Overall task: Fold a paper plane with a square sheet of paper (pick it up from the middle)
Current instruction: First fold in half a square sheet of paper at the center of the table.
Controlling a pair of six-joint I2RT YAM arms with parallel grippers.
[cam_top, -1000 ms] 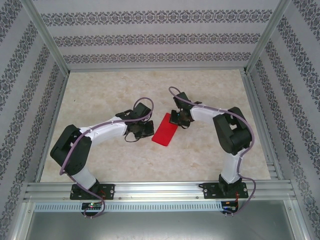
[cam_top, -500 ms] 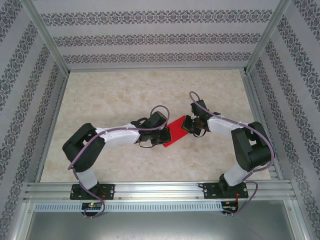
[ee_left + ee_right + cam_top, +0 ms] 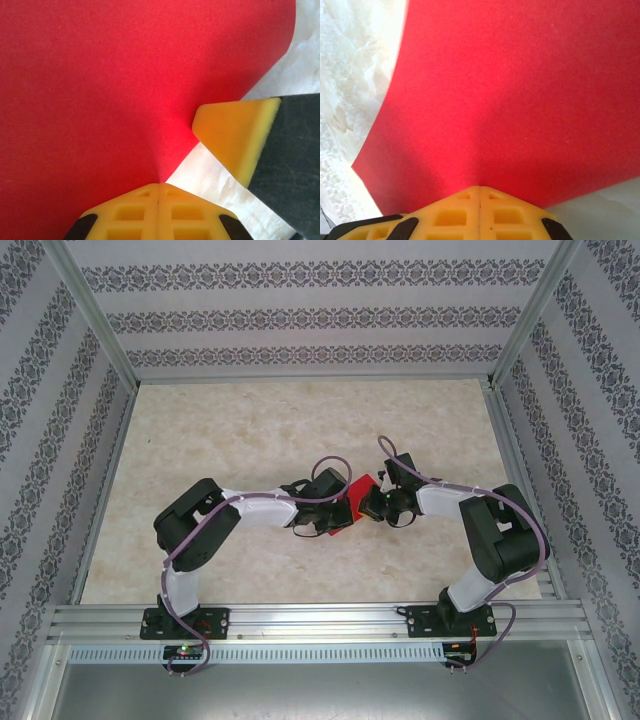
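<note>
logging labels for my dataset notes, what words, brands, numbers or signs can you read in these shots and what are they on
No readable text in any view.
red sheet of paper: plain, no print on it.
patterned walls: repeating ornament only, no letters.
small boards at the arm bases: any markings are too small to read.

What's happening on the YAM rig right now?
Both arms reach in to the middle of the table and hold the red sheet of paper between them from opposite sides. The left gripper is shut on one edge and the right gripper is shut on another. The sheet bows softly out from each pinch rather than lying flat. No sharp crease or dart shape is visible yet, so the fold looks to be in an early stage.
</note>
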